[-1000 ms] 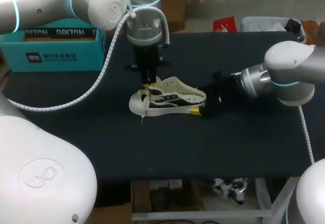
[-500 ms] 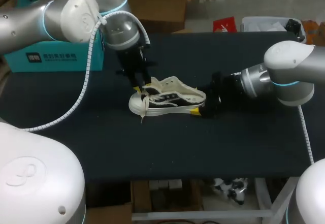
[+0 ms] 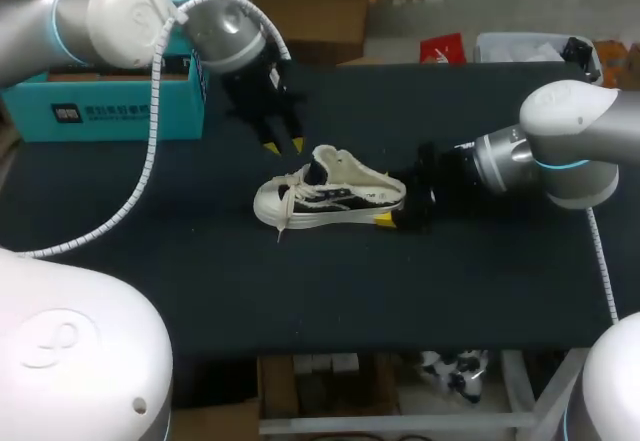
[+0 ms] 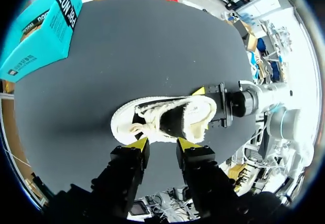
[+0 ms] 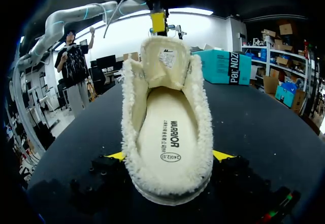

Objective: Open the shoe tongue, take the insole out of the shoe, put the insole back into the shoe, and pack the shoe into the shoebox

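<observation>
Head view: white-and-black fleece-lined sneaker gripped at the middle of the dark worktop.
Teal cardboard shoebox sits far left; left arm's fingers hover narrowly parted, empty, just beyond the toe; right arm's fingers clamp the heel.

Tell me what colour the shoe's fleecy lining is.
Cream white; the lining shows best in the right wrist view.
</observation>
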`<state>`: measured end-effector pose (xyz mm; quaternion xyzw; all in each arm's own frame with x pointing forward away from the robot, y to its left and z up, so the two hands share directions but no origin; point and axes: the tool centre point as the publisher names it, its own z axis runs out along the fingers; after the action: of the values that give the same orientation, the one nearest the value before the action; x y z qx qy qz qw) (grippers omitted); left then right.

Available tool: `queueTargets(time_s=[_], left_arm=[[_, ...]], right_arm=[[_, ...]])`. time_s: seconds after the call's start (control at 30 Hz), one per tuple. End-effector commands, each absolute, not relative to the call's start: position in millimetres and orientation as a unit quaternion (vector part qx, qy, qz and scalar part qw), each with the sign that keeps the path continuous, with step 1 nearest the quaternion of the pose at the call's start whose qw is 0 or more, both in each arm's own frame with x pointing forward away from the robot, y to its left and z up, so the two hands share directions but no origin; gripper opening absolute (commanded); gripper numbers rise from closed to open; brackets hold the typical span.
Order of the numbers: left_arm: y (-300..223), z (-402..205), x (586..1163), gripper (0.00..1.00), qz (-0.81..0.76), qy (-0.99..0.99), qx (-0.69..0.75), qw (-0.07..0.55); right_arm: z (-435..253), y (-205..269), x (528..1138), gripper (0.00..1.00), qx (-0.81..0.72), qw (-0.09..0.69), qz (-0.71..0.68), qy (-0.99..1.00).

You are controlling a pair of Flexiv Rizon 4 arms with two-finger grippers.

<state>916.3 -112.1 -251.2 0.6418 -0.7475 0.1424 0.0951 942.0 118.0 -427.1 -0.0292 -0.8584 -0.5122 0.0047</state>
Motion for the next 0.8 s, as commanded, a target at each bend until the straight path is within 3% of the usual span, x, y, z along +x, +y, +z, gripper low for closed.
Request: queueTargets(time_s=[0.03,0.13,0.27,0.8], left_arm=[[-121,-217,905,0.00,0.131,-0.804,0.575,0.068],[-133,-210,897,0.00,0.101,-0.886,0.450,0.042],[-143,-210,892,0.00,0.053,-0.973,0.210,0.081],[-150,-209,897,0.00,0.038,-0.973,0.213,0.084]], right_arm=[[-430,119,942,0.00,-0.029,0.005,-0.513,-0.858],[-430,119,942,0.00,-0.029,0.005,-0.513,-0.858],[-430,119,942,0.00,-0.029,0.005,-0.513,-0.858],[-430,119,942,0.00,-0.029,0.005,-0.513,-0.858]])
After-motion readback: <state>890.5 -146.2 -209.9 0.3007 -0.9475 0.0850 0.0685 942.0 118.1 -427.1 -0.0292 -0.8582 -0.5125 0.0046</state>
